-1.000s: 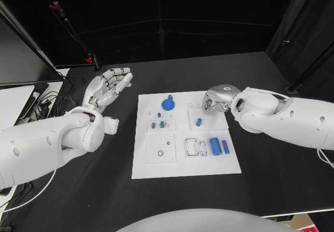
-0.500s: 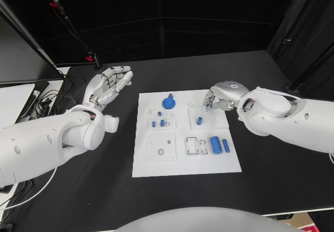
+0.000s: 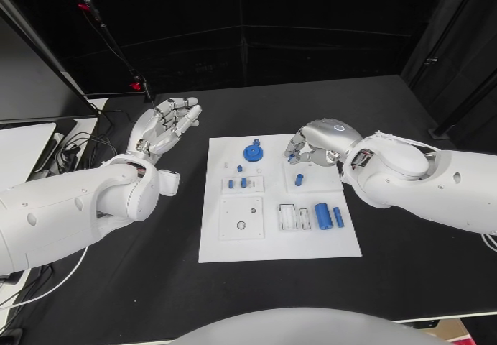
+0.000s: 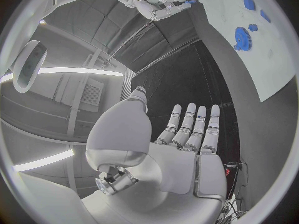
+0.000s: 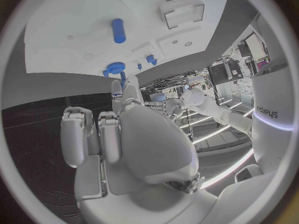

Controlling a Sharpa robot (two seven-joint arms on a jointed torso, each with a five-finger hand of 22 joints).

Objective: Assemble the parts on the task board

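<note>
Parts of the assembly are lying spread over the task board (image 3: pixel 311 244), the white plate in the middle of the black table (image 3: pixel 414 273). A blue gear (image 3: pixel 252 152) is sitting at the far edge of the board, small blue pegs (image 3: pixel 237 183) are standing in a block left of centre, a short blue peg (image 3: pixel 298 180) is standing right of centre, and two blue cylinders (image 3: pixel 328 215) are lying toward the near right beside open white slots (image 3: pixel 293 216).

The right hand (image 3: pixel 316 147) is hovering over the far right part of the board, fingers curled inward. In the left wrist view a small blue piece (image 4: pixel 189 2) seems to be showing at its fingertips; whether it is being pinched or merely lies behind them I cannot tell. The hand is probably placed there to work on the gear or the peg just beside it.

The left hand (image 3: pixel 164 126) is staying off the board to its far left, palm released, fingers straight and apart, holding nothing, likely parked clear of the working area.

Writing is showing on a white upright at the edge of the right wrist view, too bent to read with confidence.
</note>
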